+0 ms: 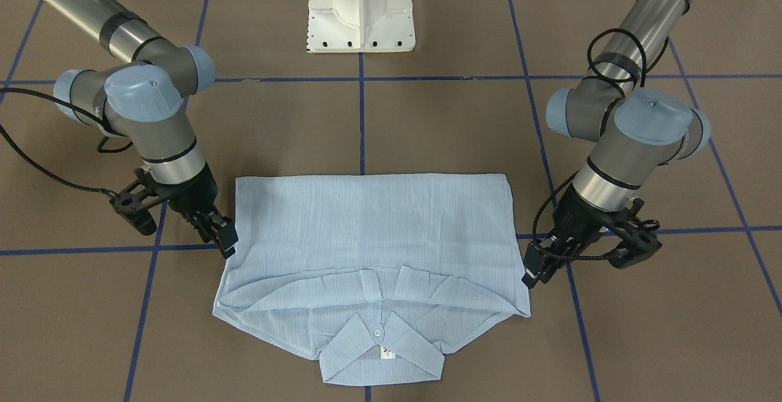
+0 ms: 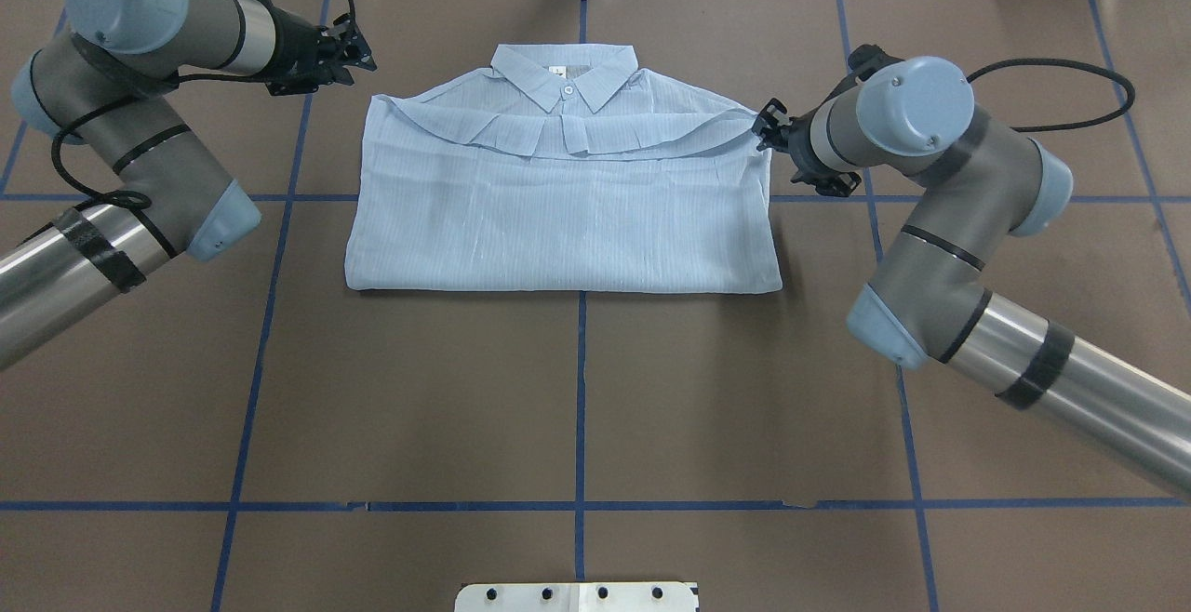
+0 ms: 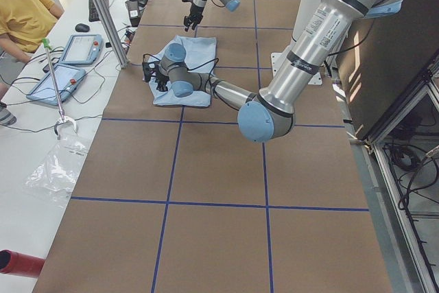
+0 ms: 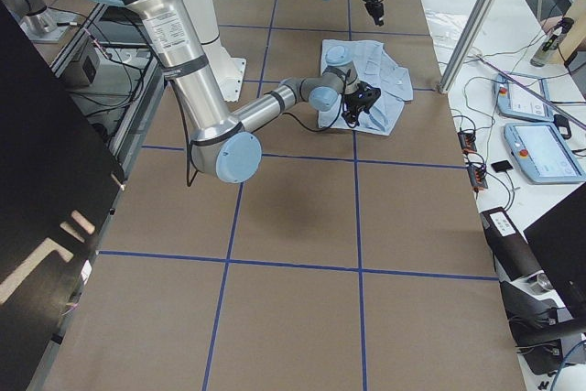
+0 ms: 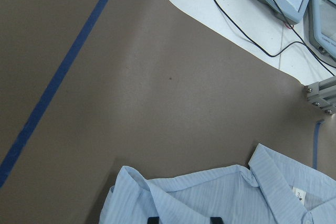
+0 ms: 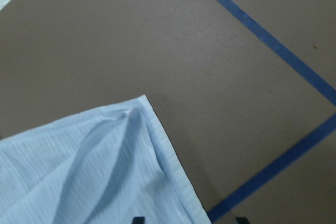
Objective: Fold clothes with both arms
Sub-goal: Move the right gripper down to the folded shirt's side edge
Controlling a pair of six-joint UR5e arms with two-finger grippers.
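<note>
A light blue striped shirt (image 2: pixel 563 212) lay folded into a flat rectangle on the brown desk (image 2: pixel 577 389), which was marked with blue tape lines. It sat in the middle of the far half, straight out from the white pedestal (image 1: pixel 360 11). Its smooth folded edge faced the robot. The collar (image 2: pixel 568 82) pointed away from the robot, buttoned with one white button (image 1: pixel 377 332). A small tag (image 1: pixel 387 353) showed inside the neck. A folded-over layer ended in a wavy edge just below the collar.

I saw the left gripper (image 1: pixel 533 267) beside the shirt's shoulder on the robot's left. In its wrist view the two fingertips (image 5: pixel 152 219) were spread apart over the cloth, grasping nothing. The right gripper (image 1: pixel 225 237) was by the opposite shoulder corner, also released. One of its tips showed over the shirt and the other over bare desk. Neither gripper touched the fabric.

In the left side view, a person in a yellow top (image 3: pixel 20 12) sat at a white table beyond the desk's far edge, with two tablets (image 3: pixel 68 63) lying there.
</note>
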